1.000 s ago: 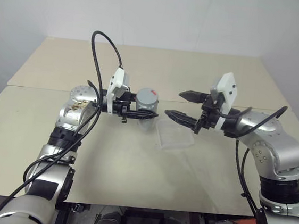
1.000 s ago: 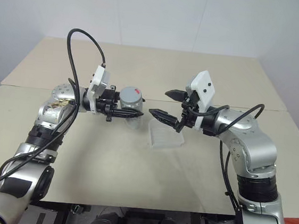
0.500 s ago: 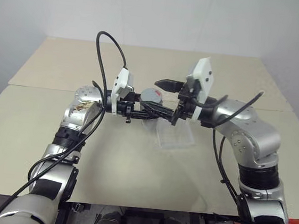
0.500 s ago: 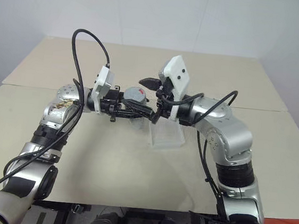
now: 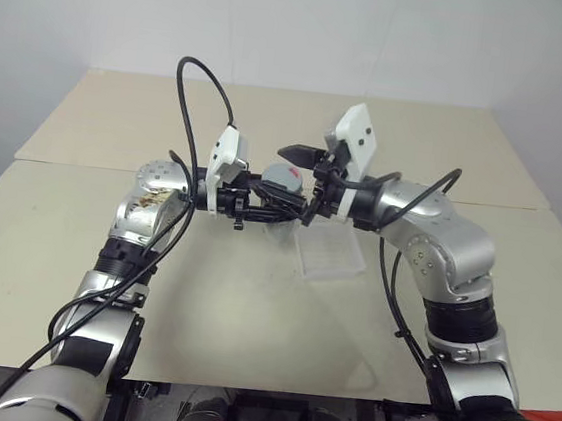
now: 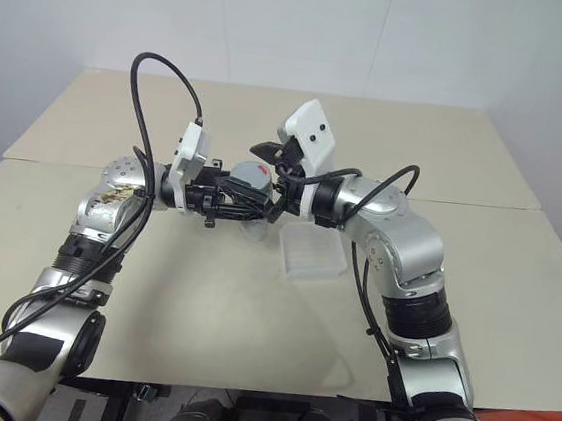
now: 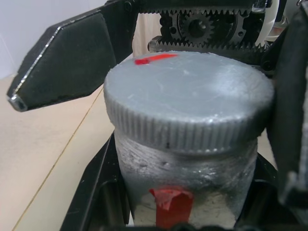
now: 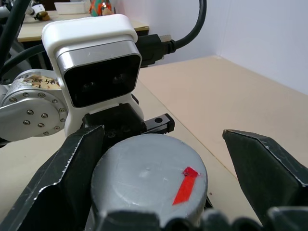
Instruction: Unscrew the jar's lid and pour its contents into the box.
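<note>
Jar [image 7: 185, 185] is sitting just above centre of the head-camera frame, raised off the bench [image 5: 251, 308] and clamped round its body by the left gripper [image 5: 273, 208], whose jaws are closed tight on it from the left of the frame. Its red stripe is facing the left wrist camera. The lid [image 8: 147, 180], a grey ribbed cap with a short red mark on top, is seated fully on the jar; unscrewing is not yet begun.

The right gripper [image 5: 301, 180] is reaching in from the right of the frame with its jaws spread wide, empty, one on each side of the lid. Whether either jaw is touching the rim cannot be told. The box [image 5: 328, 257] is lying on the bench right of centre, just below and to the right of the jar, clear and apparently empty.

Step in hand, as judged: seating the right jaws on the lid. To do it well, the jaws should be levelled with the ribbed rim, not the jar wall below it, centred over the cap, then closed squarely before any twist. The left grip should be holding firm against the turning force. Risk noted: an off-centre bite slipping on the ribs, or the jar rotating in the left jaws.
</note>
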Action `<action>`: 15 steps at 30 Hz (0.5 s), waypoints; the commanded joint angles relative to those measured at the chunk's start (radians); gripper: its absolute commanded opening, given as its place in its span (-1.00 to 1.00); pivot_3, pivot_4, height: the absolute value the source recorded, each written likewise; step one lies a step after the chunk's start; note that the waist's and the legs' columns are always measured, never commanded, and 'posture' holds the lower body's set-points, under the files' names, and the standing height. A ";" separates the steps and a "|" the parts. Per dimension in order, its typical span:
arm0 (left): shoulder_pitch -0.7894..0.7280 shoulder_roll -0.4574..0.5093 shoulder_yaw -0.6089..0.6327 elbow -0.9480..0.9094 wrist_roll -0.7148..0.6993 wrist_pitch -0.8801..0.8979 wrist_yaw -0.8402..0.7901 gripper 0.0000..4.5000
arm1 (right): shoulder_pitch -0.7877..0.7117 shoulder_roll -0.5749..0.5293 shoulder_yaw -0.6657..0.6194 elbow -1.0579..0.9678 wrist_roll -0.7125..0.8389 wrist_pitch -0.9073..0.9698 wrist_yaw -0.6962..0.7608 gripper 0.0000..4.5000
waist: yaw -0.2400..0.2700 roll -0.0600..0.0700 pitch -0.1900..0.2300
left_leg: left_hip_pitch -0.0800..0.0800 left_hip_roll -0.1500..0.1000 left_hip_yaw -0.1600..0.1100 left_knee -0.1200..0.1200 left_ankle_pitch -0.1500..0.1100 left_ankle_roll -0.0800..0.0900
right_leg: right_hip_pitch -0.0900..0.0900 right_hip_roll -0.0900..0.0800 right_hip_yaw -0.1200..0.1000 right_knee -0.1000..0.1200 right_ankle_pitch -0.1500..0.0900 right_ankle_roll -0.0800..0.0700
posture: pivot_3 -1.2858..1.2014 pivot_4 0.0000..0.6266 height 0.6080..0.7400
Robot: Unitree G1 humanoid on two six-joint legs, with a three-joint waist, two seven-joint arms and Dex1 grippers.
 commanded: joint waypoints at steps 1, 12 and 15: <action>-0.004 0.019 0.021 -0.049 -0.018 -0.010 -0.005 -0.08 | 0.004 -0.050 -0.061 -0.009 -0.016 -0.023 0.001 0.99 | 0.000 0.000 0.000 | 0.000 0.000 0.000 0.000 0.000 0.000 | 0.000 0.000 0.000 0.000 0.000 0.000 | 0.03 -0.52 1.00; -0.005 0.021 0.019 -0.042 -0.017 -0.022 -0.001 -0.08 | 0.089 -0.169 -0.145 -0.041 0.050 -0.015 0.050 0.99 | 0.001 0.000 0.000 | 0.000 0.000 0.000 0.000 0.000 0.000 | 0.000 0.000 0.000 0.000 0.000 0.000 | 0.03 -0.52 1.00; -0.008 0.023 0.018 -0.038 -0.018 -0.023 -0.004 -0.08 | 0.114 -0.193 -0.160 -0.050 0.060 -0.018 0.063 0.99 | 0.003 0.000 0.000 | 0.000 0.000 0.000 0.000 0.000 0.000 | 0.000 0.000 0.000 -0.001 0.000 0.000 | 0.03 -0.52 1.00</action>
